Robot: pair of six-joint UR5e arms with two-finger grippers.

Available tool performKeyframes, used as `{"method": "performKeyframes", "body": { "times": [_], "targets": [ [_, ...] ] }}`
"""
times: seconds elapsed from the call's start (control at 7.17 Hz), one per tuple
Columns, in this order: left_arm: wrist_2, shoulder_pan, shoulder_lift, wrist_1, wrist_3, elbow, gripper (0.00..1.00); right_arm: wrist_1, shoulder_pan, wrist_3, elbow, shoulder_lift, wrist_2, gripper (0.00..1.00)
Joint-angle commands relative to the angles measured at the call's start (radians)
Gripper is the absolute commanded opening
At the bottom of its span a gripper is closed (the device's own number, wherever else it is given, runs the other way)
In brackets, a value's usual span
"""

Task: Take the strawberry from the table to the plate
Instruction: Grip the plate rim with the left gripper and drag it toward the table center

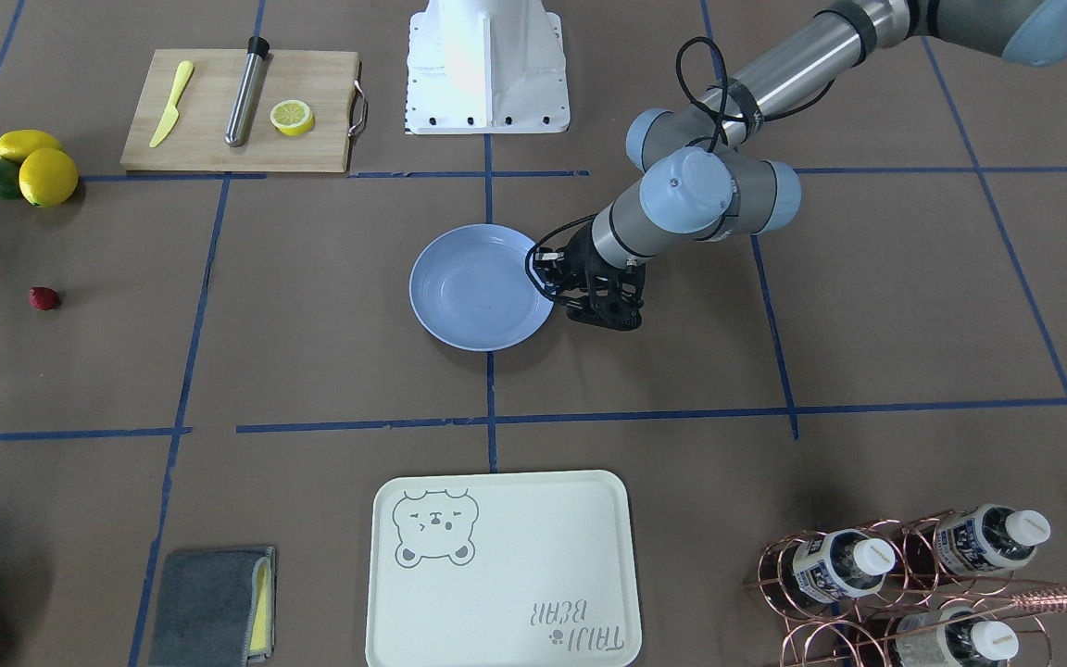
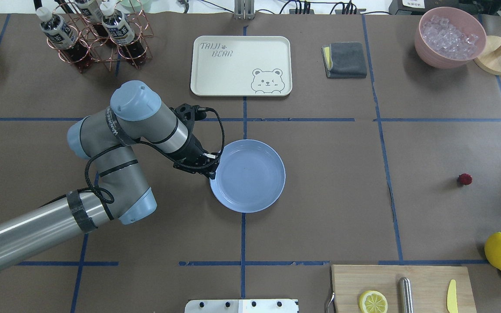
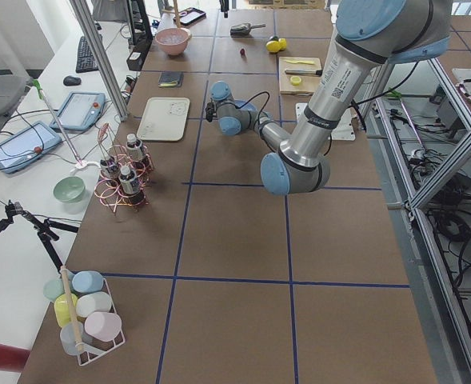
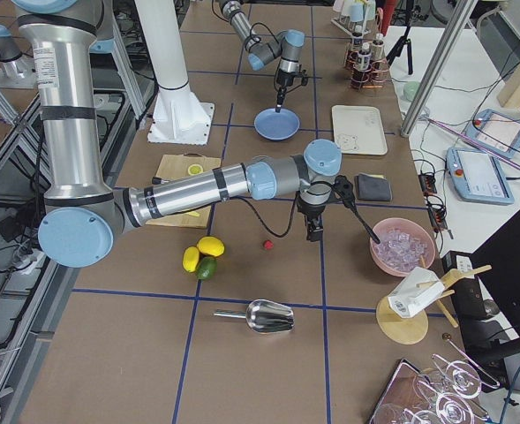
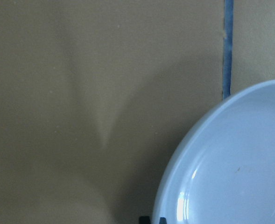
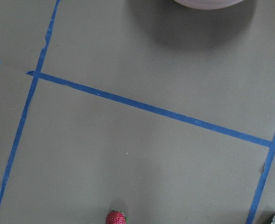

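The strawberry (image 2: 465, 178) is a tiny dark-red berry lying alone on the brown table (image 2: 342, 174), far to my right. It also shows at the bottom edge of the right wrist view (image 6: 116, 218). The light-blue plate (image 2: 250, 176) sits at the table's middle with nothing on it. My left gripper (image 2: 211, 169) is at the plate's left rim, and in the left wrist view its fingertips (image 5: 144, 219) stand close together at that rim (image 5: 174, 186). My right gripper (image 4: 313, 234) hangs over the table between the strawberry (image 4: 267, 245) and a pink bowl. I cannot tell whether it is open or shut.
A pink bowl of ice (image 2: 450, 37) stands beyond the strawberry. Lemons (image 2: 500, 251) and a cutting board (image 2: 402, 282) lie nearer me on that side. A bear tray (image 2: 241, 65), grey cloth (image 2: 346, 59) and bottle rack (image 2: 94, 39) line the far edge. A metal scoop (image 4: 260, 315) lies near the table's right end.
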Motion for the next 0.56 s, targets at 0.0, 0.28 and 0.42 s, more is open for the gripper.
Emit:
{"method": "performKeyframes", "body": {
  "times": [0.0,0.28,0.42],
  "targets": [
    [0.001,0.007,0.004,-0.047,0.0,0.021,0.54,0.0,-0.006,-0.001,-0.002,0.0,0.0,1.0],
    [0.001,-0.014,0.012,-0.075,-0.004,-0.02,1.0,0.0,-0.009,-0.001,-0.002,0.002,0.0,1.0],
    [0.002,-0.053,0.024,-0.075,-0.036,-0.068,1.0,0.006,-0.013,0.0,-0.002,0.002,0.0,1.0]
  ]
}}
